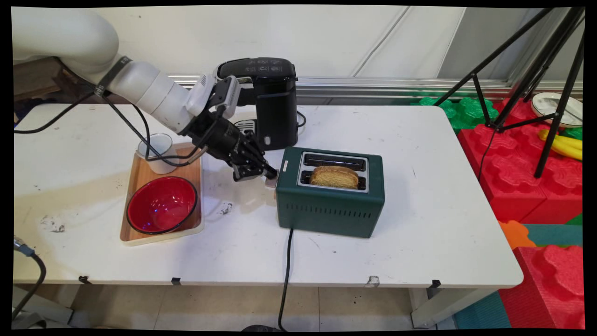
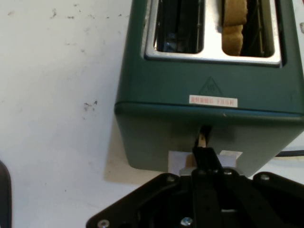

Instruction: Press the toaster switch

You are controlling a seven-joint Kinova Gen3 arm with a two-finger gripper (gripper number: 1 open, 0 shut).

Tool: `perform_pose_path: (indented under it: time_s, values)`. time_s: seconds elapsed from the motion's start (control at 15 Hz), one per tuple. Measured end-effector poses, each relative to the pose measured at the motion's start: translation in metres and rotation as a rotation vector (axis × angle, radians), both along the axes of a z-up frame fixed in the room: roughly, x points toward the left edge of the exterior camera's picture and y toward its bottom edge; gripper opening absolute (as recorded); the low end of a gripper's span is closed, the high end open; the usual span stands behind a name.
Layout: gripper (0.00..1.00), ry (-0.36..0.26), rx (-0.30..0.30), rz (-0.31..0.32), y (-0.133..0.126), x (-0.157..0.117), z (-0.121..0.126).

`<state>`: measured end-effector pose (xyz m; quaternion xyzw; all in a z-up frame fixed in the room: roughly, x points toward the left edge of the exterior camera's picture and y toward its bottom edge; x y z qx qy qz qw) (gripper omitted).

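A dark green two-slot toaster (image 1: 331, 200) stands mid-table with a slice of toasted bread (image 1: 334, 177) sticking up from its near slot; the far slot is empty. My gripper (image 1: 270, 175) is shut, its tips pressed together against the toaster's left end, right on the small white lever (image 1: 271, 183). In the hand view the toaster (image 2: 209, 85) fills the upper frame, the bread (image 2: 233, 23) shows in the right slot, and my gripper (image 2: 205, 154) sits over the lever (image 2: 178, 161) at the vertical slot.
Left of the toaster a wooden tray (image 1: 135, 179) carries a red bowl (image 1: 162, 204) and a white cup (image 1: 158, 151). A black coffee machine (image 1: 273, 102) stands behind my hand. The toaster's cord (image 1: 285, 275) runs off the front edge. Tripod legs (image 1: 555, 70) and red foam blocks (image 1: 513, 168) lie right.
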<state>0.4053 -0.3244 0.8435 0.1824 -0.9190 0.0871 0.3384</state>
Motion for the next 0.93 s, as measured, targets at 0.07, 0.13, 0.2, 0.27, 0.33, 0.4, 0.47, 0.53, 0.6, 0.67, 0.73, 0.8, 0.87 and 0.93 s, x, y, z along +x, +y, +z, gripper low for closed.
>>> perform_pose_path:
  time_s: [0.07,0.13,0.2,0.27,0.33,0.4,0.47,0.53,0.6,0.67,0.73,0.8,0.87,0.93]
  values:
    - [0.00,0.000,0.001,-0.001,0.000,0.000,-0.001]
    - [0.00,-0.001,0.001,-0.001,0.000,-0.001,-0.003]
    - [0.00,-0.002,0.002,-0.002,0.001,-0.001,-0.004]
    - [0.00,-0.002,0.002,-0.002,0.001,-0.001,-0.005]
    - [0.00,-0.003,0.002,-0.002,0.001,-0.001,-0.006]
    - [0.00,-0.004,0.003,-0.002,0.002,-0.001,-0.007]
    - [0.00,-0.005,0.004,-0.003,0.002,-0.001,-0.008]
    - [0.00,-0.006,0.004,-0.002,0.003,-0.001,-0.009]
    - [0.00,-0.007,0.005,-0.001,0.003,-0.001,-0.010]
    - [0.00,-0.009,0.005,0.000,0.004,0.000,-0.011]
    - [0.00,-0.010,0.005,0.002,0.005,0.001,-0.011]
    - [0.00,-0.013,0.005,0.003,0.005,0.001,-0.012]
    - [0.00,-0.015,0.005,0.004,0.006,0.003,-0.013]
    - [0.00,-0.017,0.005,0.006,0.007,0.004,-0.014]
